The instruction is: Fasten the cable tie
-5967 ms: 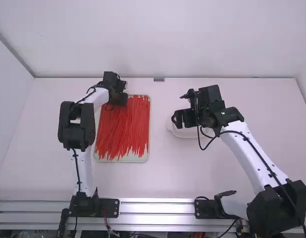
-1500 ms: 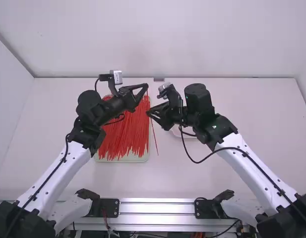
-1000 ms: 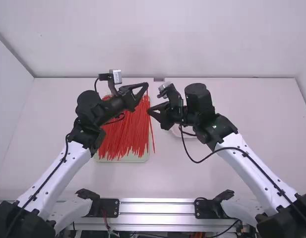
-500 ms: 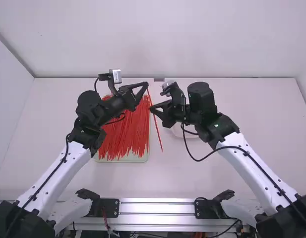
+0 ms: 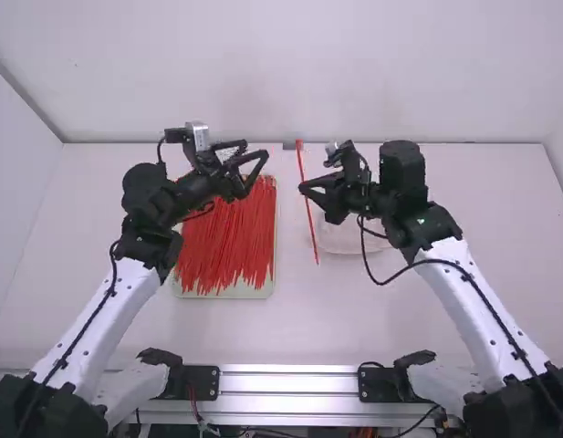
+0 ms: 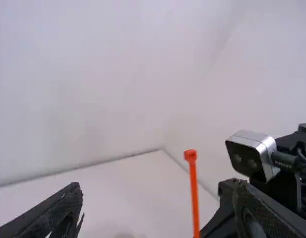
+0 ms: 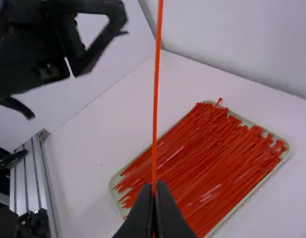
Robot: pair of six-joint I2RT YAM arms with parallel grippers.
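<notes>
My right gripper (image 5: pixel 310 191) is shut on a single red cable tie (image 5: pixel 307 205), held above the table. The strap stands almost upright, its head (image 6: pixel 190 154) at the top end. In the right wrist view the strap (image 7: pixel 156 89) rises straight from between my pinched right gripper (image 7: pixel 154 192). My left gripper (image 5: pixel 252 171) hangs open over the far end of the tray, a short way left of the tie and not touching it. The left gripper (image 6: pixel 149 210) has nothing between its wide-spread fingers.
A pale tray (image 5: pixel 271 239) piled with dozens of red cable ties (image 5: pixel 228 235) lies left of the middle, under the left gripper. A white dish (image 5: pixel 343 239) sits on the table below the right gripper. The back wall runs just behind both grippers.
The right gripper has carried the cable tie to the right, away from the left gripper. The left gripper has drawn back a little to the left and stands apart from the tie.
</notes>
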